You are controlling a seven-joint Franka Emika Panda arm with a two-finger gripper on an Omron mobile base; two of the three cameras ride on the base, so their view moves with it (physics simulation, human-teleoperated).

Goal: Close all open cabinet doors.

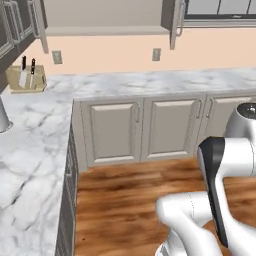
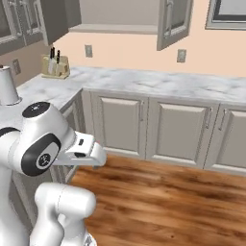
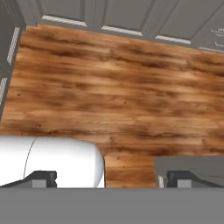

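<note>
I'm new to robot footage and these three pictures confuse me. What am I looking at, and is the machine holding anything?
It is a white robot arm on a driving base in a rendered kitchen. Two pictures come from cameras on the base, behind the arm, left and right. The third looks down along the gripper at the wooden floor; its jaws stand open and hold nothing. On the marble counter sits a knife block. Above, an open cabinet door swings out from the wall cabinet; the arm is nowhere near it.
</note>
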